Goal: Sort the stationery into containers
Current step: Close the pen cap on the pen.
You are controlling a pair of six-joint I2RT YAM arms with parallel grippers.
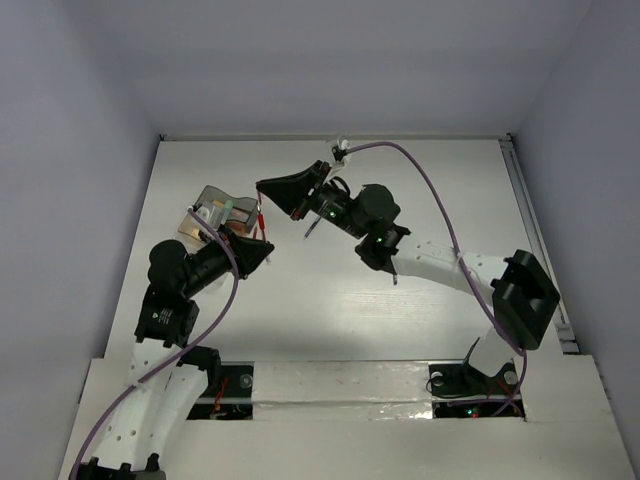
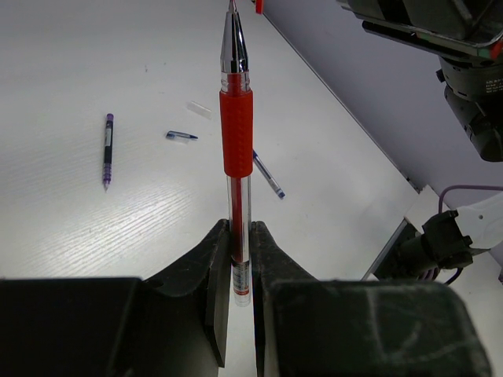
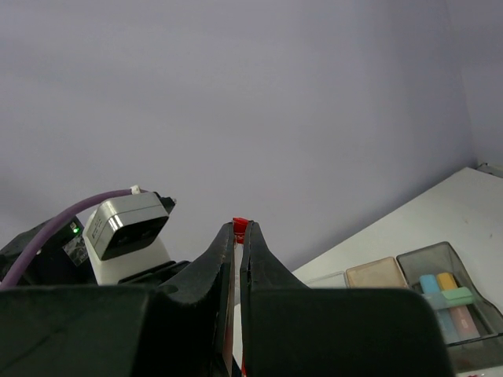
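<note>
1. The left end effector [image 2: 240,259] has its fingers pressed against the clear lower barrel of a red pen [image 2: 236,141], one on each side. The pen stands out beyond the fingers, its red rubber grip and silver tip pointing away from the wrist.
2. Past the red pen's grip, on the white desk [image 2: 94,71], a thin blue pen [image 2: 269,174] lies just to its right.
3. To the left of the red pen lie a short blue cap [image 2: 181,136] and a clear cap [image 2: 198,109]. Farther left is a purple-ended pen [image 2: 107,149], well apart from the rest.
4. The right end effector [image 3: 238,236] is closed, its tips pinching a small red piece [image 3: 240,226]. Whether that is a cap or a pen's end cannot be told.
5. In the top view this end effector sits just beyond the red pen's tip; contact between them cannot be judged.
6. The containers [image 3: 440,259] lie on the desk close beside the red pen. The grey compartment holds a pale-blue highlighter [image 3: 428,283], a yellow one [image 3: 446,280] and a mint piece [image 3: 456,297], with the tan compartment [image 3: 376,272] joined alongside.
</note>
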